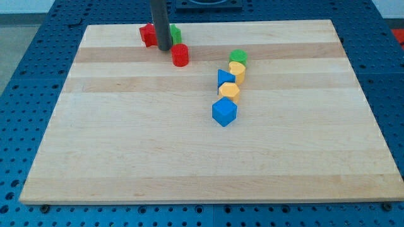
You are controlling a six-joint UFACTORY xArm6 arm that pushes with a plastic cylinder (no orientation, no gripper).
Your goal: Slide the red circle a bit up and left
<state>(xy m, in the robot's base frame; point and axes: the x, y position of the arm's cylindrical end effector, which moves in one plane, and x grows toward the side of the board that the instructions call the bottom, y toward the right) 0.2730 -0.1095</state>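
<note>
My tip [164, 48], bare and holding nothing, stands just to the upper left of the red circle [180, 55], which lies toward the view's lower right of it, so pushing up-left likely calls for circling round first.

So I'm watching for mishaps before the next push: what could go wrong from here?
My tip sits up-left of the red circle, the wrong side for pushing it up and left; going round could clip it. The red block and green block lie right in that direction, so the circle may knock them. The board's top edge is close.
</note>
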